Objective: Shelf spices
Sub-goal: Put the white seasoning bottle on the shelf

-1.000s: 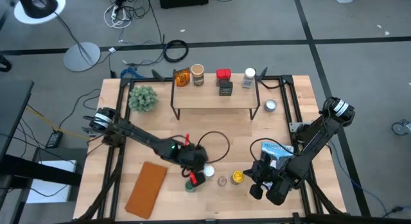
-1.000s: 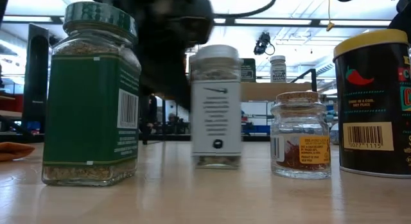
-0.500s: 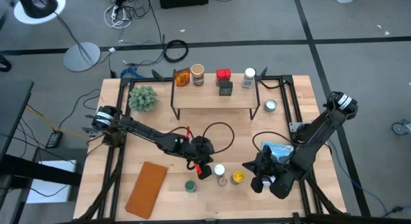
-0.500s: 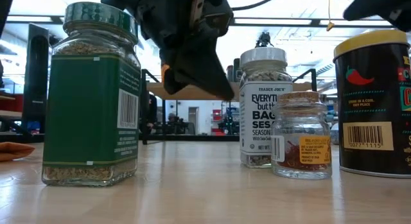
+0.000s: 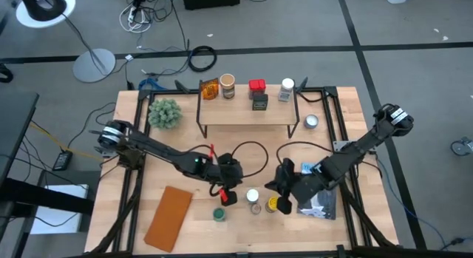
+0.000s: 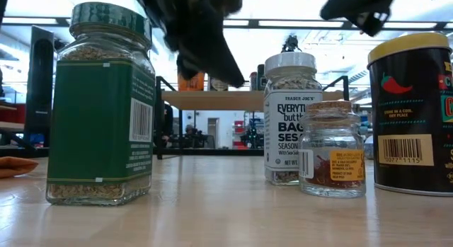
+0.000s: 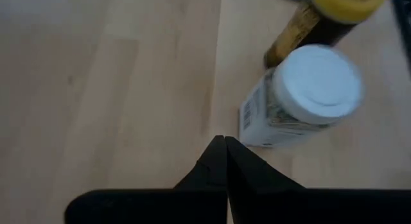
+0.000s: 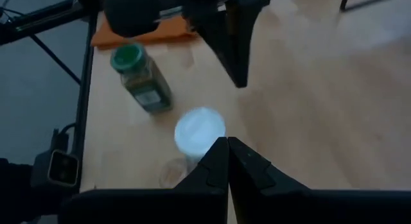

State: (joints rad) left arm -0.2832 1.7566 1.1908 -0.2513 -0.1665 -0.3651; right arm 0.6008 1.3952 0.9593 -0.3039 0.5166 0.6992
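Four spices stand near the table's front. They are a green-lidded jar (image 5: 219, 214) (image 6: 102, 105), a white-lidded jar (image 5: 253, 196) (image 6: 290, 112), a small cork-topped jar (image 5: 256, 208) (image 6: 331, 148) and a yellow-lidded tin (image 5: 273, 205) (image 6: 414, 112). The shelf (image 5: 247, 110) at the far middle carries an amber packet, a tan-lidded jar, a red tin, a black box and a white-lidded jar. My left gripper (image 5: 228, 193) (image 7: 223, 139) is shut and empty, just left of the white-lidded jar (image 7: 308, 95). My right gripper (image 5: 270, 187) (image 8: 227, 142) is shut and empty above that jar (image 8: 200, 131) and the yellow tin.
A blue-and-white flat packet (image 5: 319, 202) lies under my right arm. A shallow silver tin (image 5: 311, 122) sits right of the shelf, a green plant (image 5: 164, 112) left of it. An orange-brown flat piece (image 5: 168, 217) lies at the front left. Black rails run along both table sides.
The white-lidded jar has gone from beside the green-lidded jar toward the table's right and now stands upright next to the cork-topped jar. My left gripper has drawn back from it, up and toward the far edge. My right gripper has moved toward the table's left, over the yellow tin.
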